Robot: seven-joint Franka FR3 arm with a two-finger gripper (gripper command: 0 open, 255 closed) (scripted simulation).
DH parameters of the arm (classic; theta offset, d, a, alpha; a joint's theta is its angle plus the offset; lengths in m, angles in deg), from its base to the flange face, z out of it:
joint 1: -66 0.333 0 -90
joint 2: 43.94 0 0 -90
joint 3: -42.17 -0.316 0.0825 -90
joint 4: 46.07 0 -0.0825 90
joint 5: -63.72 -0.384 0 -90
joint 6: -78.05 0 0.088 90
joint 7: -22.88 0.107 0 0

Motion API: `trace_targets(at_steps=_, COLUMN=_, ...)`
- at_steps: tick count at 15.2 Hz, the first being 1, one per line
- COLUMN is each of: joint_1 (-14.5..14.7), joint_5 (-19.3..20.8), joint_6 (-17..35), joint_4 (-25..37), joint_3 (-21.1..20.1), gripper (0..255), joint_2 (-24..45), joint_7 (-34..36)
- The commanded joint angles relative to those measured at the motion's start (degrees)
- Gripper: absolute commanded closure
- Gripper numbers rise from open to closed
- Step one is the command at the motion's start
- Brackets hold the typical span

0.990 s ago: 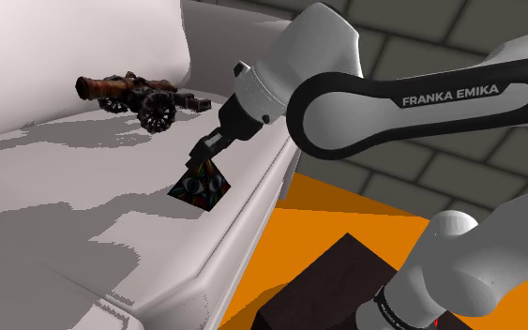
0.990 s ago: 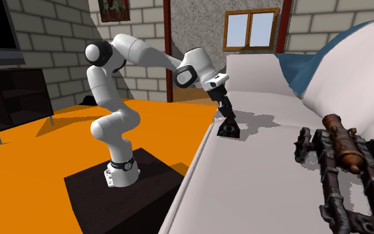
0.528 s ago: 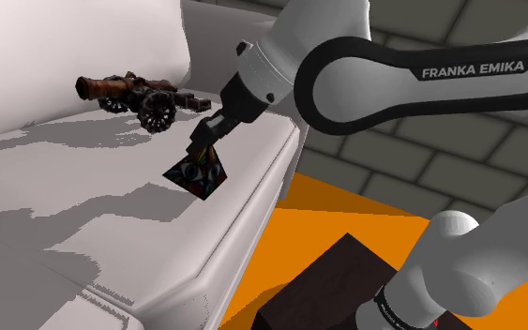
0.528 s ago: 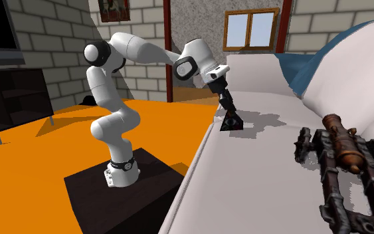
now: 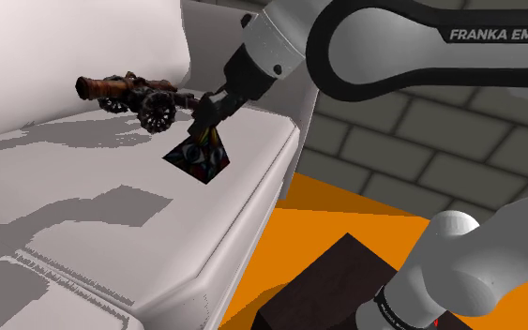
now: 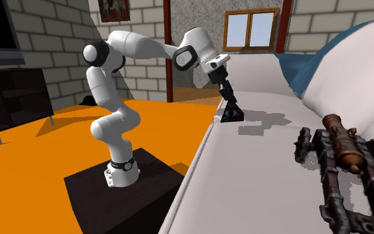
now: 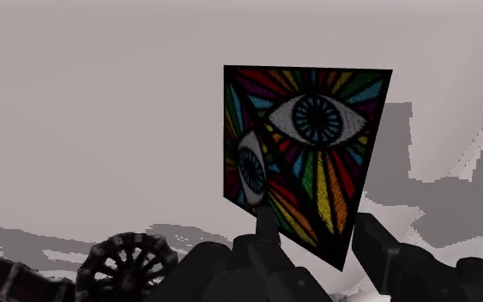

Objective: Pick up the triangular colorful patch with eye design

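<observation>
The white sofa seat ran wide and bare toward the shoulder view's lower left, and its rounded front edge fell away on that view's right to the orange floor, so the open room lay inward over the cushion. A rusty toy cannon sat toward the backrest, near the gripper but apart from it, and one of its spoked wheels showed just beside the fingers in the wrist view. In the second exterior view the cannon lay well down the seat, with a good stretch of cushion between it and the work. The white arm rose from the dark box stand, folded at the elbow and reached across above the sofa's edge, with its wrist angled downward. And there it was: the gripper was clamped on the patch, one black finger on each side of its lower corner in the wrist view. The patch hung below the gripper near the front edge, seemingly just clear of the cushion. It had a dark ground with rays of red, orange, yellow, green and blue fanning from a white eye with a blue iris, and a second eye on the adjoining face
</observation>
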Motion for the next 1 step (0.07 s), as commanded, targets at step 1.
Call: trace_targets(at_steps=1, joint_1=-0.1, joint_5=0.1, joint_6=-0.4, joint_4=0.6, joint_3=0.0, gripper=255, joint_2=0.1, joint_7=0.1)
